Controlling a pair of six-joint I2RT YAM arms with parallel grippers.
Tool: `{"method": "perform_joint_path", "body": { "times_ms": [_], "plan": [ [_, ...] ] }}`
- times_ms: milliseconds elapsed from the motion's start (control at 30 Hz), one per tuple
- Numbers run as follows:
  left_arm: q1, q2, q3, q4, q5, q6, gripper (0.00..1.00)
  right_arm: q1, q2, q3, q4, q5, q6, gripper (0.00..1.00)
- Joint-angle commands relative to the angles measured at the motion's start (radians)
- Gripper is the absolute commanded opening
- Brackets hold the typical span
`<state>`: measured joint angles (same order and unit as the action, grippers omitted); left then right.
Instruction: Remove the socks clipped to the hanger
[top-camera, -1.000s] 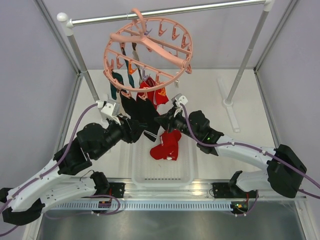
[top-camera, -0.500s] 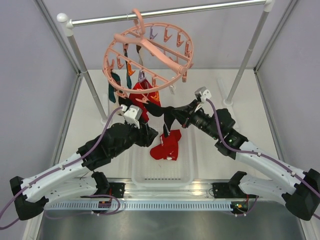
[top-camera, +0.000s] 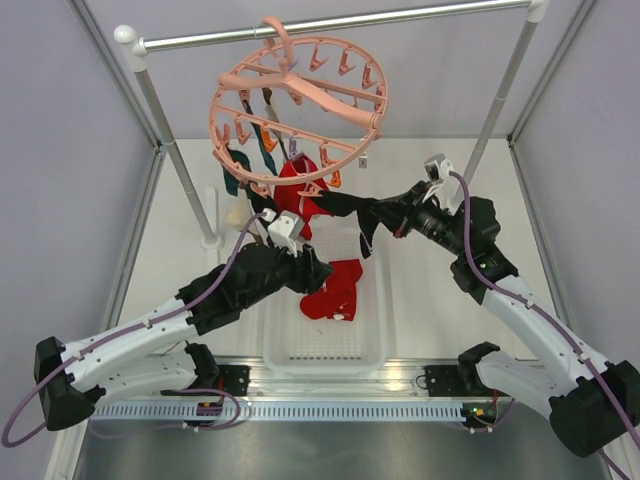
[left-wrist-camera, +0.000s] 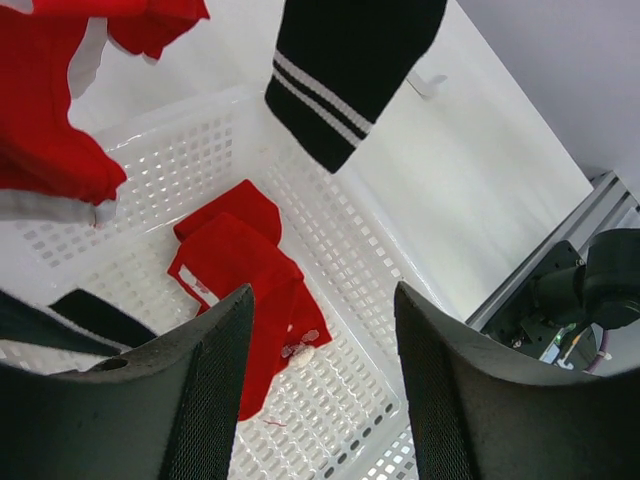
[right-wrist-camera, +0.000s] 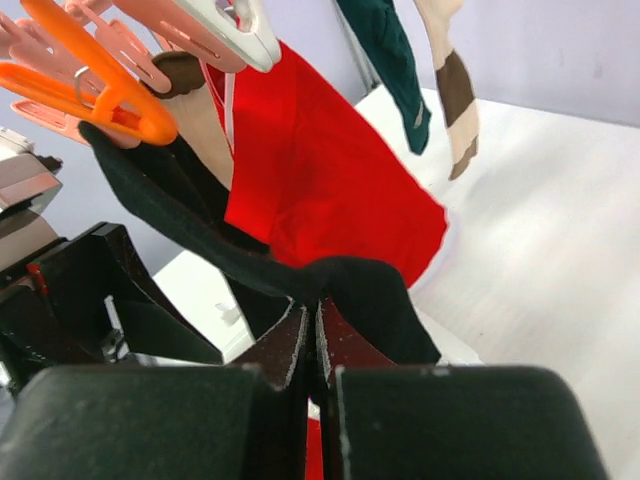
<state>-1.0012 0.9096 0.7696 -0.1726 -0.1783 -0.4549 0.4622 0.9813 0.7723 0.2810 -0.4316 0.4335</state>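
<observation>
The salmon-pink hanger (top-camera: 300, 95) hangs by its hook from the metal rail. Red socks (top-camera: 297, 185), teal socks (top-camera: 233, 168) and a beige-brown sock (right-wrist-camera: 447, 70) hang from its clips. My right gripper (top-camera: 383, 213) is shut on a black sock (top-camera: 345, 207) that stretches from a salmon-pink clip (right-wrist-camera: 90, 95) to its jaws (right-wrist-camera: 312, 310). The sock's striped end hangs in the left wrist view (left-wrist-camera: 340, 75). My left gripper (top-camera: 312, 272) is open and empty over the white basket (top-camera: 325, 345), above a red sock (left-wrist-camera: 245, 280) that lies in it.
The metal rail (top-camera: 330, 22) runs across the back on two posts; the left post (top-camera: 170, 130) stands close to the hanger. A second red sock (left-wrist-camera: 50, 140) hangs at the left of the left wrist view. The right arm's base (left-wrist-camera: 590, 290) shows at the table's edge.
My right gripper has moved right and up, pulling the black sock taut from the hanger. My left gripper has moved right, over the basket. The hanger has swung and tilted.
</observation>
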Motion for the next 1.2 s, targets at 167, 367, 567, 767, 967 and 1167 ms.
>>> {"method": "perform_joint_path", "body": {
  "times_ms": [167, 367, 567, 767, 967, 1167],
  "plan": [
    [-0.002, 0.023, -0.012, 0.091, 0.039, -0.005, 0.65, -0.129, 0.098, 0.03, 0.245, -0.314, 0.241, 0.01],
    [-0.002, 0.015, -0.035, 0.142, 0.03, 0.004, 0.71, -0.131, 0.149, -0.001, 0.421, -0.421, 0.401, 0.01],
    [-0.002, 0.029, -0.055, 0.229, 0.056, 0.032, 0.74, -0.129, 0.204, -0.062, 0.717, -0.493, 0.667, 0.01],
    [-0.004, 0.055, -0.069, 0.298, 0.034, 0.032, 0.76, -0.128, 0.283, -0.123, 1.058, -0.512, 0.921, 0.01],
    [-0.005, 0.12, -0.05, 0.364, 0.024, 0.036, 0.92, -0.12, 0.391, -0.153, 1.375, -0.501, 1.152, 0.01],
    [-0.016, 0.178, -0.035, 0.43, -0.018, 0.044, 0.92, -0.111, 0.402, -0.157, 1.38, -0.492, 1.153, 0.01]
  ]
}}
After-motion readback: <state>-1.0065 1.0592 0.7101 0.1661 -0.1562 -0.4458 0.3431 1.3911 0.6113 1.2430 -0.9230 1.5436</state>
